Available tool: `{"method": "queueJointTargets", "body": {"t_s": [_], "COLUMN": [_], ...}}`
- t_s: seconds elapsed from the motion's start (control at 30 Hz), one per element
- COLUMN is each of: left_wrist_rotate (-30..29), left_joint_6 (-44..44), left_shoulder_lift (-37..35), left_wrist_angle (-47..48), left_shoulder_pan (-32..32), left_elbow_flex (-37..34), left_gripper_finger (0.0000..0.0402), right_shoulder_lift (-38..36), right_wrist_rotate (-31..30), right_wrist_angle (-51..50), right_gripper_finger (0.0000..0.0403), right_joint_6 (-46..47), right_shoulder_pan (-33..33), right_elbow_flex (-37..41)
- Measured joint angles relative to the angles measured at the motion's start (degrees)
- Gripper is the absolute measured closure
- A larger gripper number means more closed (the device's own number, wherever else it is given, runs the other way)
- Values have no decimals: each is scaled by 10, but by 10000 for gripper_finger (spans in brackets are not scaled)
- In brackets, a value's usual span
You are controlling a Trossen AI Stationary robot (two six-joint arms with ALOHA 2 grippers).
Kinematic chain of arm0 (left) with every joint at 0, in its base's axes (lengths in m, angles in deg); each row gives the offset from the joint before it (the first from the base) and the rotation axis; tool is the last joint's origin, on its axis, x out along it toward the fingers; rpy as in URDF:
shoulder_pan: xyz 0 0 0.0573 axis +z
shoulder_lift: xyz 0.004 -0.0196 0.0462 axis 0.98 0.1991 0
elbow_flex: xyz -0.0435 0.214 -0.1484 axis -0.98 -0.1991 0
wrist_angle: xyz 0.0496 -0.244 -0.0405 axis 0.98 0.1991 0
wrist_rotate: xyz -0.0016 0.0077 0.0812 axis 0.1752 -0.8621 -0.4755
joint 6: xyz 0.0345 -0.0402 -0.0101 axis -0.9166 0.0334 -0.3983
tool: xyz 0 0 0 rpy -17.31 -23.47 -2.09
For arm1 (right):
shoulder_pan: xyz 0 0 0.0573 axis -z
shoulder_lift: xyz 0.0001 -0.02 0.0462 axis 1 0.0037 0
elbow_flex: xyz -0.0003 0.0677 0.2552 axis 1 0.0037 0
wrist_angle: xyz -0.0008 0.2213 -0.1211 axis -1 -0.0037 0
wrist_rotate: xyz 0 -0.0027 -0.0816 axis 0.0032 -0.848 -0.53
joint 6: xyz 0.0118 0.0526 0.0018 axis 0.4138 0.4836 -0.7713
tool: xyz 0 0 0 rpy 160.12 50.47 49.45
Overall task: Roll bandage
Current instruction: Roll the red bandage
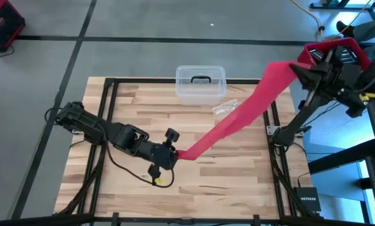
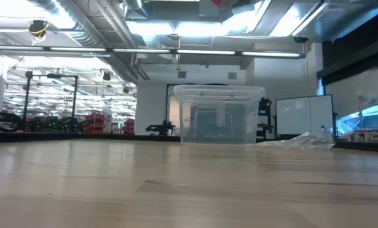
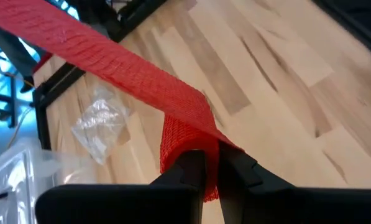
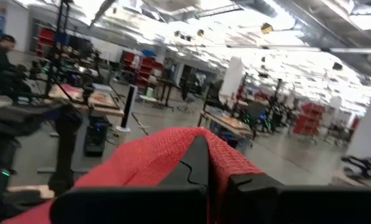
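Left gripper (image 1: 174, 157) is clamped tight on one end of the bandage (image 1: 250, 107), held well up over the middle of the worktop (image 1: 237, 182), a bit toward the front edge. In the left wrist view the red cloth is bunched and folded where the two dark fingers (image 3: 194, 171) pinch it. Right gripper (image 1: 298, 69) is clamped on the other end, held high up past the back right corner of the worktop. In the right wrist view the cloth drapes over the pinched fingers (image 4: 197, 165).

How far along: I think it's early. No roll yet. The bandage is one long flat band, pulled out straight btwn the 2 grippers, up in the air, not lying on the worktop. So the band looks stretched and ready, but the rolling itself is all still to do, i.e. turn one end over and over till the band is a small roll.

How the bandage looks: bright red, soft, w/ a fine knit or mesh feel to it. Long and narrow. It runs slanted from the lower end near the middle up to the high end at the back right. It looks flat most of the way, w/ a small twist and crumple at the left gripper's end.

Other stuff: a crinkled clear plastic wrapper (image 1: 225, 108) lies on the worktop under the band, near the back. A clear plastic box (image 1: 200, 83) w/ a dark handle sits at the back edge, just beside the wrapper. Neither touches the bandage.
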Motion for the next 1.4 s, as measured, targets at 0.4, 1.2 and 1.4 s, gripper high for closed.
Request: {"method": "queueJointTargets", "body": {"t_s": [0.4,1.2,1.4], "left_wrist_rotate": [56,174,177], "left_joint_6": [-29,-106,-108], "left_shoulder_lift": [-2,-3,-3], "left_wrist_angle": [-75,-128,-129], "left_shoulder_pan": [-56,-60,-42], "left_elbow_flex": [76,142,142], "left_gripper_finger": [384,384,384], "right_shoulder_lift": [-39,-45,-44], "right_wrist_rotate": [-17,-88,-98], "right_wrist_angle": [-109,-370,-373], "right_gripper_finger": [401,401,401], "right_joint_6": [101,361,372], "right_shoulder_pan": [0,0,1], "right_elbow_flex": [0,10,40]}}
